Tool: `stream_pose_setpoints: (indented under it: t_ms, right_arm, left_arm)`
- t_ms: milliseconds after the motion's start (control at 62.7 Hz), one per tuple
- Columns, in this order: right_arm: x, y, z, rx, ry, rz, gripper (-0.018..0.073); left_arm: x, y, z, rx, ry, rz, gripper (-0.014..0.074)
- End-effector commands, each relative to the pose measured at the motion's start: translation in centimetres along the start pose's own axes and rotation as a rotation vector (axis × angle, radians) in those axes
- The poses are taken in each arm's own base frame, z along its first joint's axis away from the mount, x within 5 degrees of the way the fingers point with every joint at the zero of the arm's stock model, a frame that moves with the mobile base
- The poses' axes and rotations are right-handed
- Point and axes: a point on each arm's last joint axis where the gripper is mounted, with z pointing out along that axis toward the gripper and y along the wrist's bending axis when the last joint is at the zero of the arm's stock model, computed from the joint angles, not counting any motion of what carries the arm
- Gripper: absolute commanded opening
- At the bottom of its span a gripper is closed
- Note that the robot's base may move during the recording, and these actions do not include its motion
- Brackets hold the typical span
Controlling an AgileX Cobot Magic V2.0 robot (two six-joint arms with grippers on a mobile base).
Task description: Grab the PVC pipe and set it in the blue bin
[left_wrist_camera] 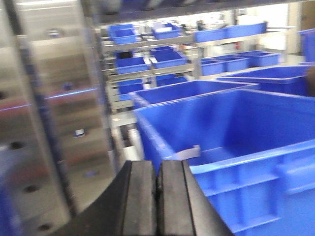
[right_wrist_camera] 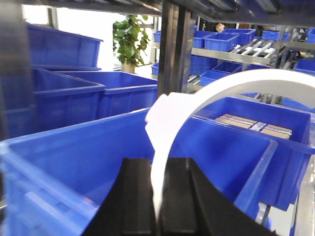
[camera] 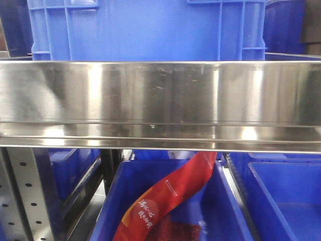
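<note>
In the right wrist view my right gripper (right_wrist_camera: 158,166) is shut on a white curved PVC pipe (right_wrist_camera: 170,115). The pipe rises from between the pads and arcs off to the right above a large blue bin (right_wrist_camera: 74,147). In the left wrist view my left gripper (left_wrist_camera: 157,168) is shut with nothing between its pads, just in front of another blue bin (left_wrist_camera: 236,123). A white curved piece (left_wrist_camera: 189,151) lies inside that bin. Neither gripper shows in the front view.
A shiny steel shelf beam (camera: 160,105) fills the front view, with a blue crate (camera: 150,30) above it. Below it a blue bin (camera: 125,191) holds a red packet (camera: 170,196). Steel rack posts (left_wrist_camera: 49,123) (right_wrist_camera: 172,54) stand close by. Several more blue bins line the shelves behind.
</note>
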Motion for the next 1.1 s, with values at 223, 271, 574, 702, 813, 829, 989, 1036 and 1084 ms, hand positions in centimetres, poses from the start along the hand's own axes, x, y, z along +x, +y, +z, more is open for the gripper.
stream_pose_setpoints:
  t_ms: [223, 271, 574, 702, 813, 829, 989, 1036, 1084]
  right_arm:
    - [-0.1, -0.4, 4.9, 0.033, -0.017, -0.091, -0.0162]
    - [-0.1, -0.4, 5.7, 0.032, -0.009, -0.091, -0.0162]
    - [1.0, 0.1, 10.7, 0.005, 0.046, -0.099, -0.0162]
    - [1.8, 0.6, 12.6, -0.014, 0.080, -0.099, -0.0162]
    - [2.1, 0.7, 13.2, -0.022, 0.100, -0.099, -0.0125]
    - [2.1, 0.7, 13.2, -0.021, 0.096, -0.099, -0.0104]
    - [1.4, 0.7, 13.2, -0.016, 0.072, -0.099, 0.0148]
    - [1.5, 0.7, 13.2, -0.017, 0.074, -0.099, 0.0220]
    - [1.5, 0.7, 13.2, -0.018, 0.076, -0.099, 0.0260]
  left_arm:
    - [0.6, 1.2, -0.3, -0.089, 0.058, 0.008, -0.0111]
    - [0.6, 1.2, -0.3, -0.092, 0.058, 0.008, -0.0111]
    - [0.9, 1.2, -0.3, -0.095, 0.067, 0.008, -0.0111]
    - [1.3, 1.2, -0.3, -0.093, 0.083, 0.007, -0.0111]
    - [1.7, 1.1, -0.2, -0.091, 0.095, 0.006, -0.0111]
    - [1.7, 1.1, -0.2, -0.091, 0.097, 0.006, -0.0111]
    - [2.1, 1.1, -0.2, -0.090, 0.101, 0.006, -0.0111]
    - [2.2, 1.1, -0.2, -0.090, 0.103, 0.006, -0.0111]
    - [2.2, 1.1, -0.2, -0.090, 0.103, 0.006, -0.0111]
